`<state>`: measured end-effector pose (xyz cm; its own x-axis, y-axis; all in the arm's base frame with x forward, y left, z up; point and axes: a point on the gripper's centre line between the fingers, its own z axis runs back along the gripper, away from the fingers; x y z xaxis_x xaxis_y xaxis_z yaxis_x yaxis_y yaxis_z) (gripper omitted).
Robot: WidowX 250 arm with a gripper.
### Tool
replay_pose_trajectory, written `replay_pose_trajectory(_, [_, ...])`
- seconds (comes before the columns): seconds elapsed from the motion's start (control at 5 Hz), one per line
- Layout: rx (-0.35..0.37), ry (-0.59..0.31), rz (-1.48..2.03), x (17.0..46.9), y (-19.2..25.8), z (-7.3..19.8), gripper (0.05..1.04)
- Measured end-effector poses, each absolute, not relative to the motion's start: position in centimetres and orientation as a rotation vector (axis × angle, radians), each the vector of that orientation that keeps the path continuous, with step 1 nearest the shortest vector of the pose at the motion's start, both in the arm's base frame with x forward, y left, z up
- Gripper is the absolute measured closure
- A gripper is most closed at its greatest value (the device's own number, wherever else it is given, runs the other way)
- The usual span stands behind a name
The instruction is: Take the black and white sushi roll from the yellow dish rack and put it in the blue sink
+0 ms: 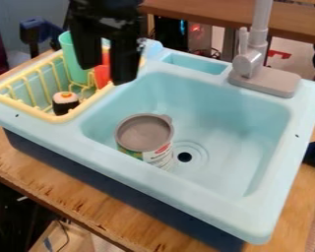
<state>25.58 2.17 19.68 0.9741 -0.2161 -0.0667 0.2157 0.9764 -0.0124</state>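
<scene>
Tin inside the sink looks light, stiff-walled and a little slippery to us, so we would take hold across its round sides just under the grey lid, while our claw hangs open above the sink's edge.

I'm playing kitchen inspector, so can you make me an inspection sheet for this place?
Surface: wooden table, with dark marks; light blue sink on it
Main things: red thing in the yellow rack; grey-lidded can in the sink, beside the drain hole
Clutter: green cup and toy sushi in the rack
Gripper: at the rack's right side in this view, fingers apart
Cables: thin dark cable, low at the left
Surroundings: wooden shelf behind the sink
</scene>
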Motion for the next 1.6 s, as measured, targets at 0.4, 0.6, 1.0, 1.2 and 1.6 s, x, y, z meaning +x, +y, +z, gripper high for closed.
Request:
replay_pose_trajectory(0.4, [0.030, 0.088, -0.242, 24.6, 6.8, 19.1, 0.079])
replay_pose_trajectory(0.6, [0.065, 0.060, -0.194, 25.0, 9.1, 18.6, 0.079])
replay_pose_trajectory(1.0, [0.056, 0.041, -0.120, 26.1, 11.5, 16.3, 0.079])
replay_pose_trajectory(1.2, [0.037, 0.077, -0.125, 26.4, 11.9, 14.8, 0.079])
replay_pose_trajectory(1.6, [0.024, 0.125, -0.098, 26.6, 13.0, 13.4, 0.079])
